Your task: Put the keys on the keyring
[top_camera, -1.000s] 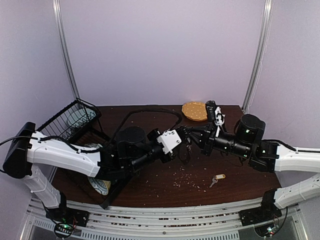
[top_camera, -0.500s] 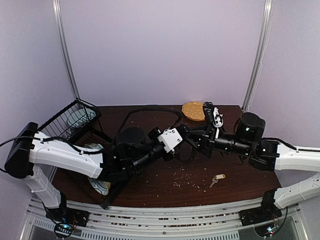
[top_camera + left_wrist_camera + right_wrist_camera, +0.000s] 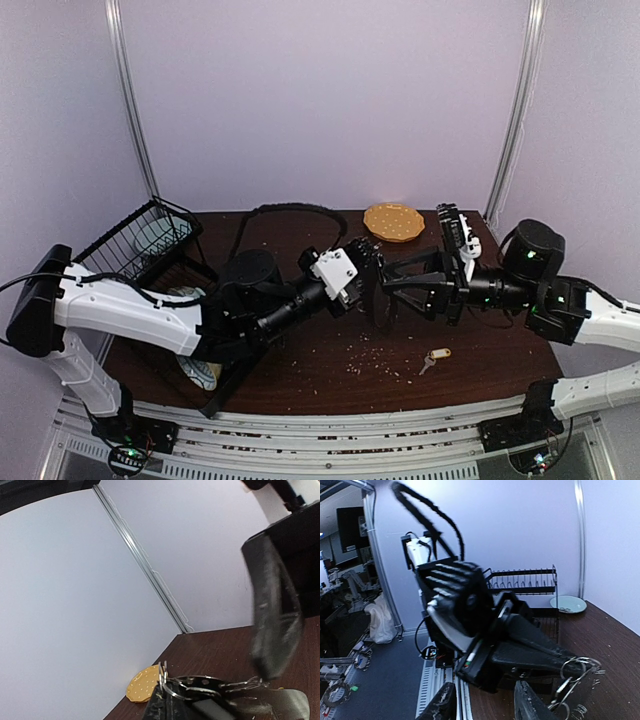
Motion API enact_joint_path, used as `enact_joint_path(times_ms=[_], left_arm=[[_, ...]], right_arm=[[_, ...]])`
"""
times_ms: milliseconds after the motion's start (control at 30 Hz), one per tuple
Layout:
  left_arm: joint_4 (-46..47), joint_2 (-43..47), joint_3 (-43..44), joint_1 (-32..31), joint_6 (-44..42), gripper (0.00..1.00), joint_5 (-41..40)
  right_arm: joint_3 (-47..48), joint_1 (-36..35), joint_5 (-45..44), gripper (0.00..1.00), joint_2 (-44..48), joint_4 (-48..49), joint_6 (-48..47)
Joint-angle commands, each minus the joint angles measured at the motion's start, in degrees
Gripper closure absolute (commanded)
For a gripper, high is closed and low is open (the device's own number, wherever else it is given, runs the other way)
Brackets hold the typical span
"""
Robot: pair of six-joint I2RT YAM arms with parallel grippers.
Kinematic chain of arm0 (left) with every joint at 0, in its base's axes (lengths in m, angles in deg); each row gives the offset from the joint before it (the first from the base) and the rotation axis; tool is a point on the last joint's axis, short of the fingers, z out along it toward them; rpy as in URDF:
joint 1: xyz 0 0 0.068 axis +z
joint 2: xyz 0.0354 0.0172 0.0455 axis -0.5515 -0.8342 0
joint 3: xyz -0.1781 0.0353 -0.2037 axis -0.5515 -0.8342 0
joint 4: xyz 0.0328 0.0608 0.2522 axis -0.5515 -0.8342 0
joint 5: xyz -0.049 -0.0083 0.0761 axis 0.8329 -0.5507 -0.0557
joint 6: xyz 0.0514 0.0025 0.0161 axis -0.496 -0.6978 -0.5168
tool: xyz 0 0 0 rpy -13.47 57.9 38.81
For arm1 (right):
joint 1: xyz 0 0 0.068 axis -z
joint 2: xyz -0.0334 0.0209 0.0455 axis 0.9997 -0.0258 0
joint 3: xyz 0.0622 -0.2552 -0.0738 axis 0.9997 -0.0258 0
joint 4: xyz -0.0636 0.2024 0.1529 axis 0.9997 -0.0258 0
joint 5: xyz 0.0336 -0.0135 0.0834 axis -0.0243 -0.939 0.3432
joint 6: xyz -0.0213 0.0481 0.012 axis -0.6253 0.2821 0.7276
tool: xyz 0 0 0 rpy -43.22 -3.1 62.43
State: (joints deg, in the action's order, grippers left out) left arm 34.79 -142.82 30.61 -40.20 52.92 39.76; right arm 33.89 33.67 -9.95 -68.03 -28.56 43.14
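Note:
My left gripper (image 3: 367, 270) hangs over the middle of the table, shut on the keyring (image 3: 168, 681), a thin silver loop. In the right wrist view the keyring (image 3: 576, 666) sticks out of the left gripper's tips (image 3: 568, 664), and a small silver key (image 3: 564, 688) dangles from it. My right gripper (image 3: 393, 291) faces it from the right, open and holding nothing, its own fingers (image 3: 530, 703) low in its wrist view. One dark right finger (image 3: 272, 615) looms beside the ring. A key with a yellow tag (image 3: 433, 357) lies loose on the table.
A round yellow-tan dotted disc (image 3: 393, 222) lies at the back of the table. A black wire dish rack (image 3: 150, 240) holding a pale bowl stands at the back left. Crumbs are scattered near the loose key. The left arm's black cable arches over the table's rear.
My right gripper has opened and drawn back to the right, away from the ring. The left gripper stays shut on the keyring and has edged a little to the right.

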Motion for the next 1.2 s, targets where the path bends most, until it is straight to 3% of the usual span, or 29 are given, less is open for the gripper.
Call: enact_joint_path(times_ms=[0,167,267,433,500,600,733,1167], left_arm=[[6.42,3.30,-0.86,1.60,3.50,1.00,4.48],[8.58,5.63,-4.45,2.50,5.63,1.00,11.34],[11.04,7.16,-6.96,3.18,7.25,1.00,18.43],[12.46,8.73,-8.33,3.53,8.45,1.00,26.27],[12.43,8.75,-8.26,3.53,9.03,1.00,27.14],[12.91,8.71,-8.37,3.53,9.64,1.00,28.56],[13.15,8.91,-8.62,3.53,10.05,1.00,29.55],[12.45,9.01,-8.36,3.53,10.12,1.00,31.92]], right_arm=[[4.02,1.00,10.09,0.60,1.96,-5.25,-3.17],[6.59,5.36,12.41,0.61,2.92,-9.98,-6.33],[7.72,9.40,12.83,0.68,2.20,-10.50,-8.03],[12.59,10.25,15.76,0.72,-3.72,-15.61,-12.59],[13.66,9.88,19.57,0.70,-5.35,-15.69,-13.21],[13.49,7.53,18.55,0.65,-5.71,-15.55,-15.22],[12.59,6.97,18.77,0.76,-4.96,-13.89,-15.21],[11.59,6.74,18.99,0.86,-6.91,-8.19,-11.95]])
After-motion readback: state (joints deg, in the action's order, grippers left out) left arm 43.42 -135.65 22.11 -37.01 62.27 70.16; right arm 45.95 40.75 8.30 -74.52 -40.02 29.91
